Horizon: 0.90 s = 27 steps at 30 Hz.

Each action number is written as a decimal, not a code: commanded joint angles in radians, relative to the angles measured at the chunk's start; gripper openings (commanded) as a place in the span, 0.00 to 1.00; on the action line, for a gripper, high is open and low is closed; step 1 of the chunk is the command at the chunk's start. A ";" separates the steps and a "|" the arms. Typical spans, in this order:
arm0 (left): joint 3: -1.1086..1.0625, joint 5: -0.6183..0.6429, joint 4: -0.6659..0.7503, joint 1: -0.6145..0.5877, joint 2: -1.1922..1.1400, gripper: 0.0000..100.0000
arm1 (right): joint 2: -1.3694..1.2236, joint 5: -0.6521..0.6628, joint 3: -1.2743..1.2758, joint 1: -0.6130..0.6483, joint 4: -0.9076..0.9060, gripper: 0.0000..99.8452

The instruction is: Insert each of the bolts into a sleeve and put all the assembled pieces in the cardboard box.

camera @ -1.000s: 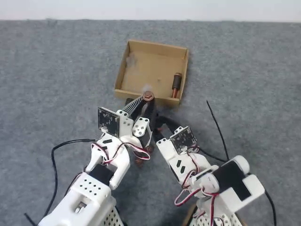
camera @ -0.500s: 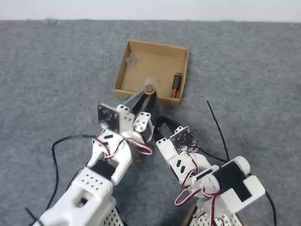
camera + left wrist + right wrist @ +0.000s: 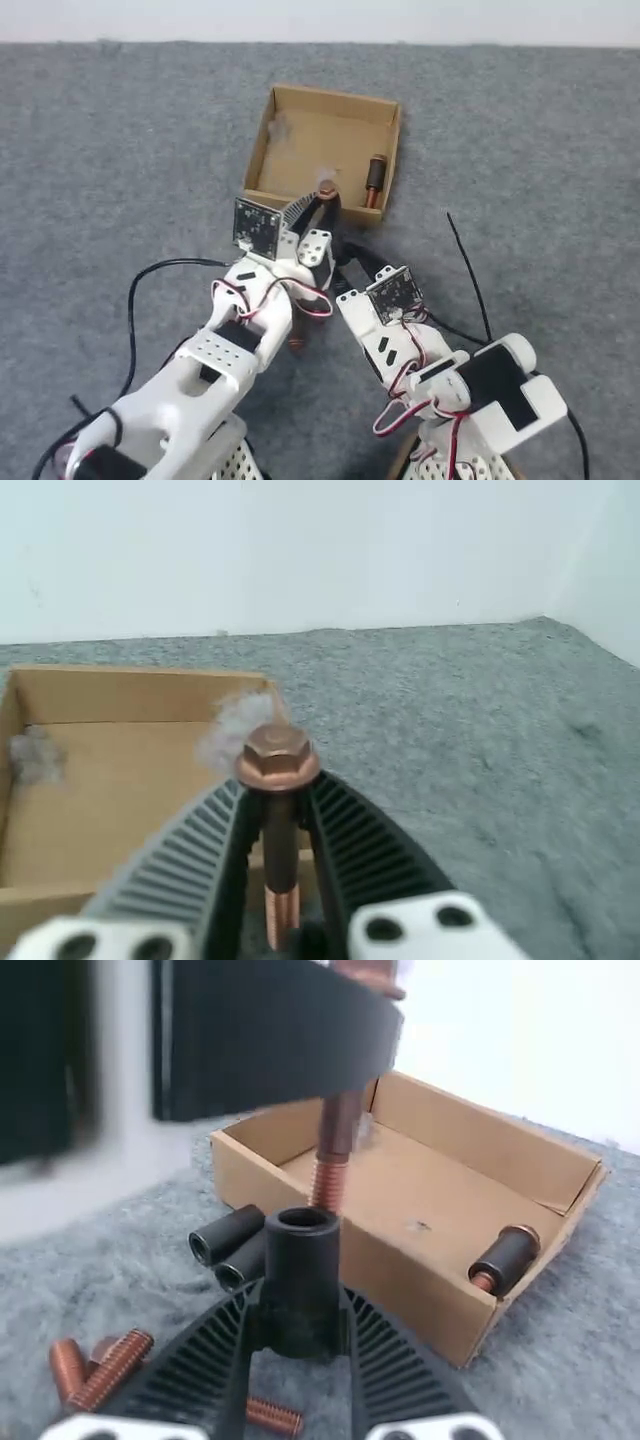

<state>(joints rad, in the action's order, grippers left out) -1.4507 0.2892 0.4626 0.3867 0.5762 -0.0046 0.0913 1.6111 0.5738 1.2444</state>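
Observation:
My left gripper (image 3: 276, 798) is shut on a copper bolt (image 3: 277, 756), hex head up and threads pointing down, at the near wall of the cardboard box (image 3: 265, 140). My right gripper (image 3: 303, 1305) is shut on an upright black sleeve (image 3: 303, 1260). The bolt's threaded tip (image 3: 329, 1182) hangs just above and slightly behind the sleeve's open top, not inside it. In the high view the left gripper (image 3: 322, 205) holds the bolt (image 3: 326, 187) over the box's near edge, and the right gripper (image 3: 347, 262) sits just below it. One assembled piece (image 3: 375, 180) lies in the box.
Two loose black sleeves (image 3: 228, 1247) lie against the box's outer wall. Several loose bolts (image 3: 100, 1370) rest on the grey carpet near my right gripper; one bolt (image 3: 296, 344) shows between the arms. Black cables (image 3: 470, 280) trail beside both arms.
My left arm has stretched toward the box, carrying the bolt a little farther and to the right. The right arm has barely shifted.

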 commanded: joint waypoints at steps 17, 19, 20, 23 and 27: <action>0.061 0.009 0.046 -0.049 0.006 0.01 | 0.042 -0.009 -0.095 -0.059 -0.131 0.01; 0.061 0.009 0.044 -0.048 0.006 0.01 | 0.042 -0.008 -0.095 -0.058 -0.131 0.01; 0.061 0.011 0.044 -0.041 0.006 0.01 | 0.042 -0.006 -0.095 -0.056 -0.131 0.01; 0.056 0.009 0.041 0.002 0.006 0.01 | 0.042 -0.006 -0.104 -0.056 -0.133 0.01; 0.059 0.008 0.040 0.011 0.006 0.01 | 0.042 -0.006 -0.106 -0.059 -0.133 0.01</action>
<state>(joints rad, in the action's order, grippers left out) -1.4507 0.2877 0.4626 0.3821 0.5762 -0.0046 0.0913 1.5512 0.5232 1.1155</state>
